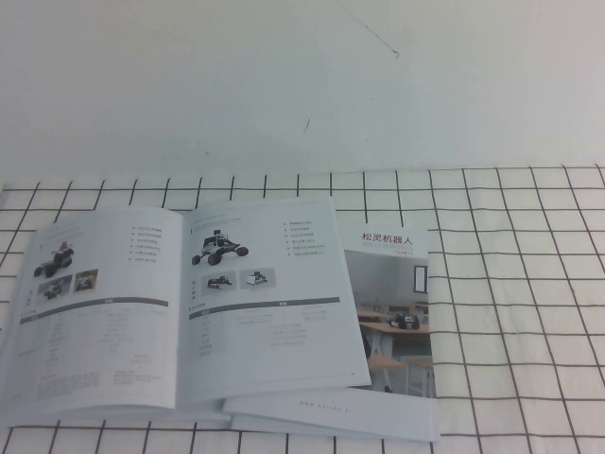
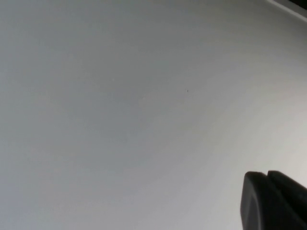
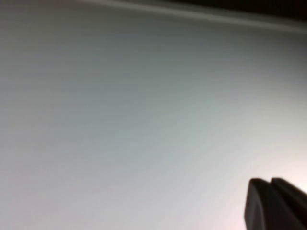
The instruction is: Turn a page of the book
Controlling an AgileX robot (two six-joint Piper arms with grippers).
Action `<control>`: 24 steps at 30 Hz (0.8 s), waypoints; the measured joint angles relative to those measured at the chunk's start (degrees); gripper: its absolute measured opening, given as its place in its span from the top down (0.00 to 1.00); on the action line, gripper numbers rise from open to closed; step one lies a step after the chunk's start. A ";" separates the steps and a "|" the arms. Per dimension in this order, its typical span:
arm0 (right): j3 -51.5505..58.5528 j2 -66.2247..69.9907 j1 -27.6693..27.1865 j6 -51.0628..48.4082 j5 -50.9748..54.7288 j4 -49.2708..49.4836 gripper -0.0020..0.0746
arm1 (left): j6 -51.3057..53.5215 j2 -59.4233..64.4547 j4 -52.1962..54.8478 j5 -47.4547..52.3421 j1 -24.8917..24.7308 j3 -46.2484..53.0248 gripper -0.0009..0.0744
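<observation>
Only the high view is showing the book (image 1: 180, 303), lying open on the gridded cloth (image 1: 510, 284), the page (image 1: 260, 284) flat, overlapping a booklet (image 1: 397, 312) titled 松灵机器人. Left gripper (image 2: 273, 201) and right gripper (image 3: 276, 203) are appearing only in wrist views, facing blank surfaces; jaw state: both shut.

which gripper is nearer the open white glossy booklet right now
Cannot tell. Neither arm shows in the high view of the open white glossy booklet. The left gripper and right gripper each show only a dark tip over a blank pale surface, away from the booklet.
</observation>
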 joint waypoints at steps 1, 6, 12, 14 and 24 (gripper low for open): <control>-3.07 0.00 0.00 0.00 1.04 0.00 0.98 | 0.37 0.00 0.62 2.03 0.00 -2.41 0.99; -18.64 3.36 0.00 1.28 10.40 0.02 0.98 | 1.91 1.09 3.24 10.26 0.00 -13.19 0.99; -38.52 13.83 0.00 1.59 30.45 0.02 0.98 | 2.22 7.30 7.64 22.43 0.00 -24.60 0.99; -43.41 17.43 0.00 -0.45 38.01 0.02 0.98 | 2.27 9.38 8.50 28.09 0.00 -27.31 0.99; -49.96 31.26 0.00 0.37 66.68 3.63 0.98 | 2.14 22.80 7.08 66.07 -4.52 -30.18 0.99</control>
